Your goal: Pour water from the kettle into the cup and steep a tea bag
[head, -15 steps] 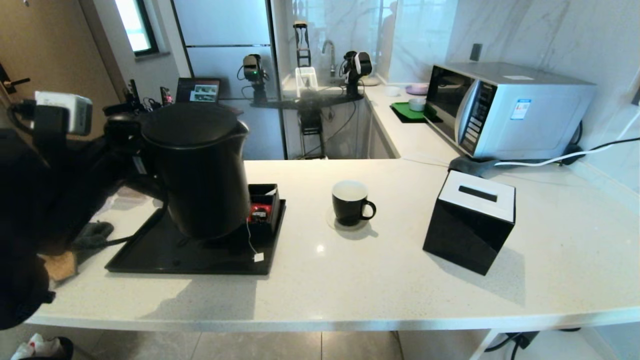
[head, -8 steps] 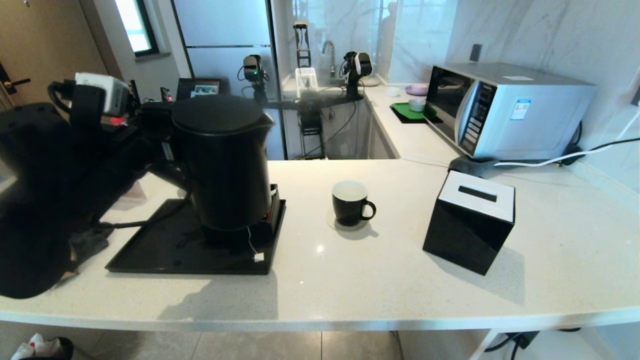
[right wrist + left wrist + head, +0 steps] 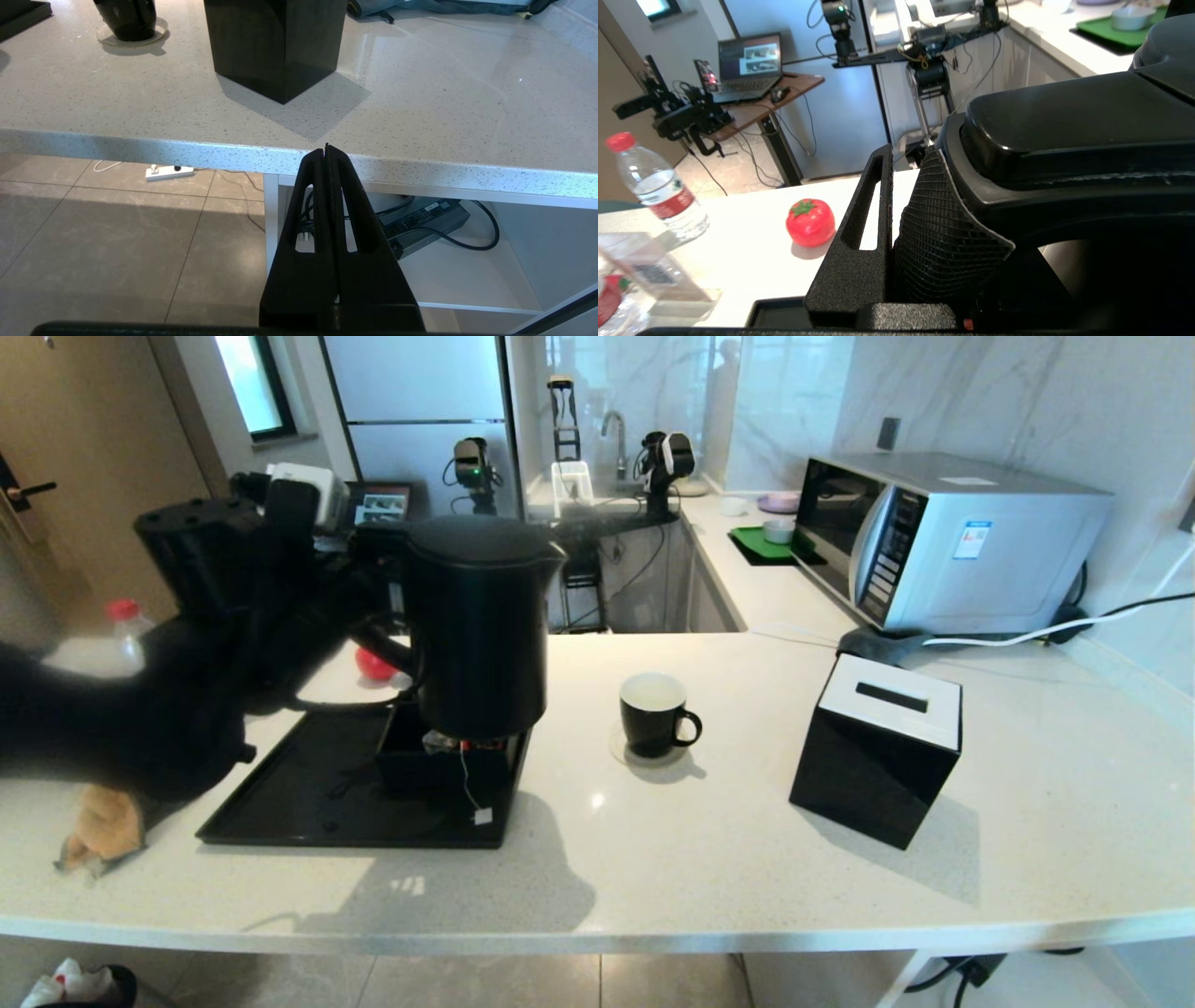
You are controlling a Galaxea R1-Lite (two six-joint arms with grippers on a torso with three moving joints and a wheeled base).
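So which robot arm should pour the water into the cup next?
The left. Its left gripper is shut on the kettle handle, holding it upright above the tray, close beside the cup. The right gripper is shut and empty, parked above the counter edge.

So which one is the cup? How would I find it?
Start at the white counter. The cup stands on it alone, between the black tray and the black tissue box. It is the small black thing, white inside, with a loop handle.
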